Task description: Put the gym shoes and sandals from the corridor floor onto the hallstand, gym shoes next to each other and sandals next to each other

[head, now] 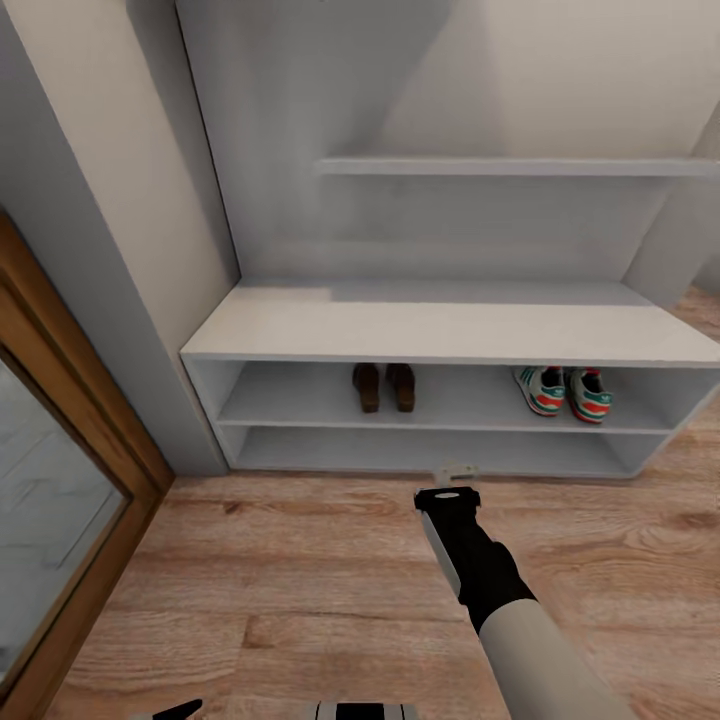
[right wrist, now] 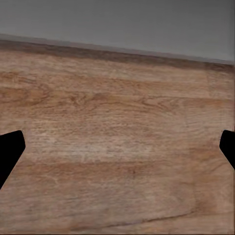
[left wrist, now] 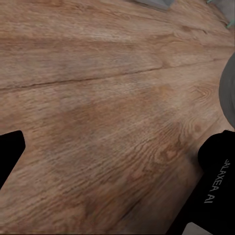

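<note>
The two sandals [head: 384, 387], dark brown, stand side by side on the upper low shelf of the hallstand [head: 450, 332], left of its middle. The two gym shoes [head: 563, 391], cream with green stripes and red patches, sit together on the same shelf to the right. My right gripper [head: 457, 472] reaches over the corridor floor [head: 300, 560] just in front of the rack's lower bay. In the right wrist view my right gripper [right wrist: 117, 152] is open and empty over the planks. My left gripper [left wrist: 117, 152] hangs low over bare floor [left wrist: 107, 98], its fingers wide apart.
A wood-framed glass panel [head: 60, 500] and a grey wall pier [head: 130, 300] close off the left side. A floating shelf [head: 500, 166] juts from the back panel above the rack's flat top. A black arm part marked with white lettering [left wrist: 215, 186] shows in the left wrist view.
</note>
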